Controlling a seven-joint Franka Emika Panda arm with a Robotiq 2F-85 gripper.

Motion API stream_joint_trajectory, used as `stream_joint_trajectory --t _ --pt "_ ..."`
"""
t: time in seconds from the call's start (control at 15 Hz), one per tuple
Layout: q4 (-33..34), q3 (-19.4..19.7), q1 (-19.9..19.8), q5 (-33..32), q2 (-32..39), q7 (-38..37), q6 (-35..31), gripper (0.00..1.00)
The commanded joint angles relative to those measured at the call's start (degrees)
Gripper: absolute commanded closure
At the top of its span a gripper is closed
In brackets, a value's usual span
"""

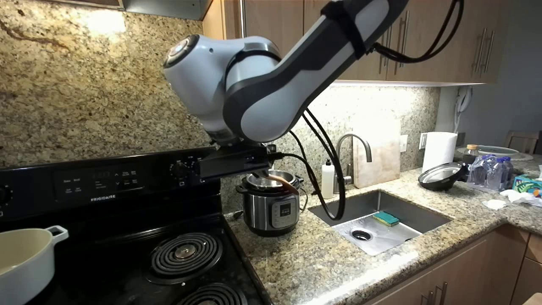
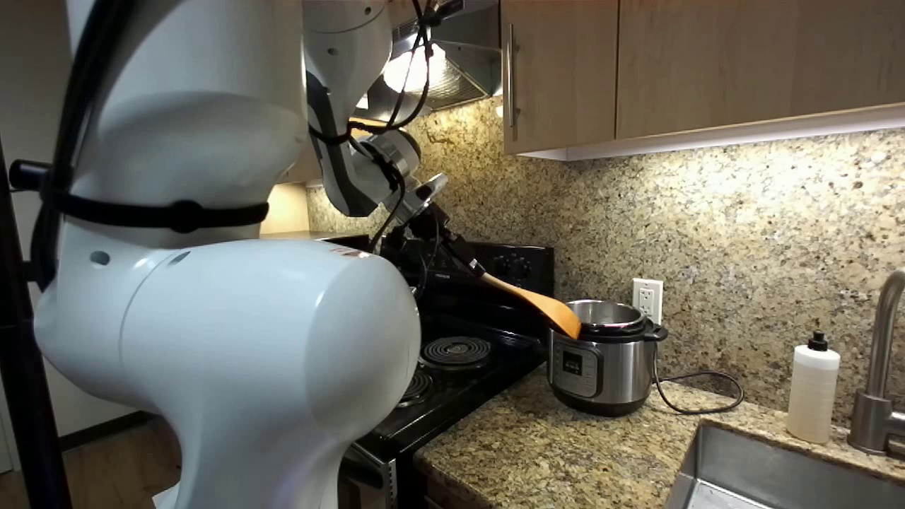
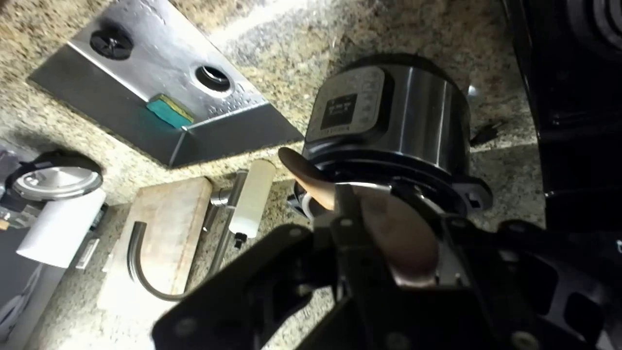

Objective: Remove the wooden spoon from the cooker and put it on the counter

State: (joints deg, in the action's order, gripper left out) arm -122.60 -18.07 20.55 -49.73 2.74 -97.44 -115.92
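The wooden spoon (image 1: 280, 180) is held by my gripper (image 2: 475, 266) near one end; it also shows in an exterior view (image 2: 541, 302). It slants down from the fingers. Its wide end overlaps the rim and front of the steel cooker (image 2: 629, 367); whether it touches it I cannot tell. In the wrist view the spoon (image 3: 318, 189) passes between the gripper's fingers (image 3: 371, 194), its near end between them. The cooker (image 1: 257, 207) stands upright and open-topped on the granite counter (image 1: 322, 262), which lies in front of it.
The black stove (image 1: 127, 254) with coil burners is beside the cooker, a white pot (image 1: 29, 258) on it. A sink (image 1: 381, 237) with a sponge (image 1: 386, 218) lies on the other side. A soap bottle (image 2: 813, 389) and faucet (image 2: 880, 353) stand behind it. A power cord (image 2: 700, 410) lies behind the cooker.
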Motion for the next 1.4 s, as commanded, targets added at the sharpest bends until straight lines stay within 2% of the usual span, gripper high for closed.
stream_joint_trajectory --t 0.0,0.67,0.93,1.13,1.33 --pt "-4.6 0.1 -0.9 5.7 -2.2 0.4 -1.2 0.90" --pt "-9.3 1.9 -1.8 12.1 -0.2 0.2 -1.1 0.90" --pt "-9.5 2.9 -2.1 10.8 2.7 -0.1 -1.4 0.90" --pt "-7.8 3.4 -2.0 9.4 7.4 0.9 -4.0 0.91" --pt "-6.3 3.9 -0.8 3.4 10.8 1.0 -6.7 0.92"
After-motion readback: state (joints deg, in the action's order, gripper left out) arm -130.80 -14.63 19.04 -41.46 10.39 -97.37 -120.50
